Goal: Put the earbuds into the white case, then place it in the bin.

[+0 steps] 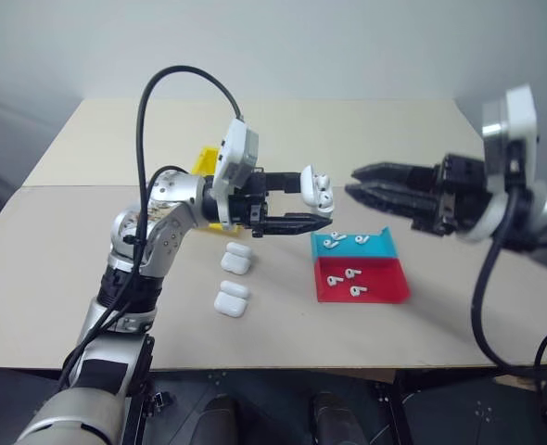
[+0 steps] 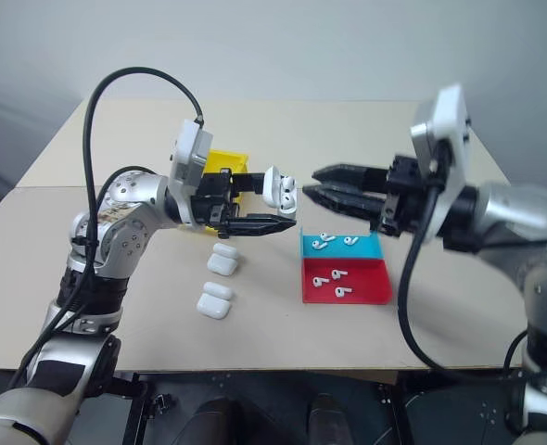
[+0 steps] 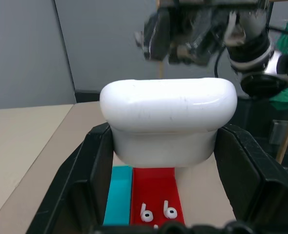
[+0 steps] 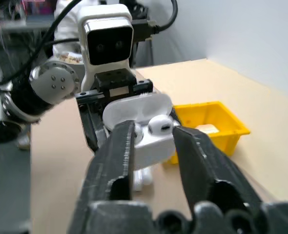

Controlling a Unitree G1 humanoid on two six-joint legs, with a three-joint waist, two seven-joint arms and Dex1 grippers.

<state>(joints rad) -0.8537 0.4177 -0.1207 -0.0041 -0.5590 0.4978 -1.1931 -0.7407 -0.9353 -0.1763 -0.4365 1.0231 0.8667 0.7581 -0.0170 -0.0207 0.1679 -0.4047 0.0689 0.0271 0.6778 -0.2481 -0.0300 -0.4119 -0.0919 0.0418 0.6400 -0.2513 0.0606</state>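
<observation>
Two black fingers of the left gripper (image 1: 315, 197) clamp the white case (image 1: 321, 190) (lid open, earbud inside) above the table (image 1: 394, 130); the right gripper (image 1: 352, 182), fingers slightly apart, faces it. Beyond stands the bin (image 4: 217, 122).

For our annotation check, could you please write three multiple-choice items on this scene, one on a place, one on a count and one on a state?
1. Where is the open white case?
A. in the left end effector
B. in the yellow bin
C. on the red-and-teal tray

2. How many closed cases lie on the table?
A. none
B. two
C. five

3. How is the held case's lid?
A. open
B. shut
C. missing

Key: 1 A, its black fingers clamp the case; 2 B, two closed cases lie beside the tray; 3 A, the right wrist view shows the lid up and an earbud inside.
</observation>
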